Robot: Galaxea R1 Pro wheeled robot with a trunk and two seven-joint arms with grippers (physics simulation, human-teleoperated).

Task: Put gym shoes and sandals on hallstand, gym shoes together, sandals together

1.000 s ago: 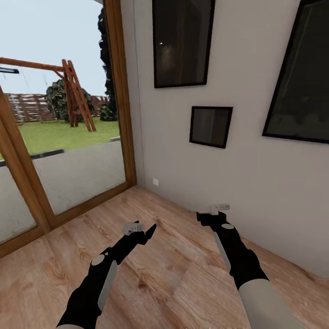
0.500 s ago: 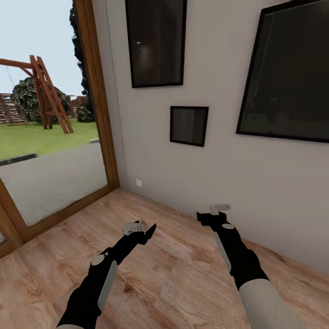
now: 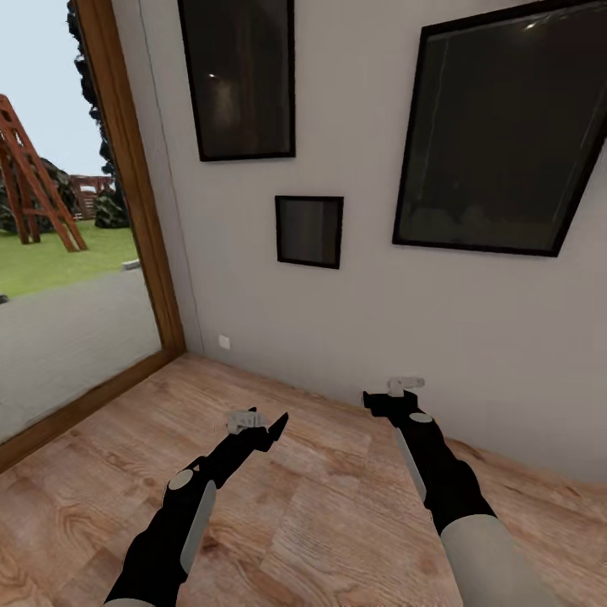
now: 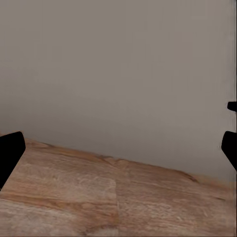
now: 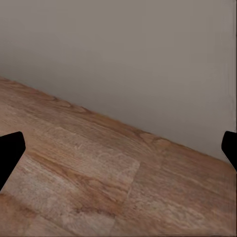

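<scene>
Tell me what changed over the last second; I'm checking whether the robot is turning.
The camera swung right: the glass door and framed pictures slid left in the head view. The left gripper and right gripper stayed open and empty over the floor.

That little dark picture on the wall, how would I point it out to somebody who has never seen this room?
Start at the wood-framed glass door on the left and follow the pale wall rightward. Three black-framed pictures hang there. The small picture is the lowest, hanging between the tall upright picture and the large tilted picture, and is by far the smallest.
</scene>
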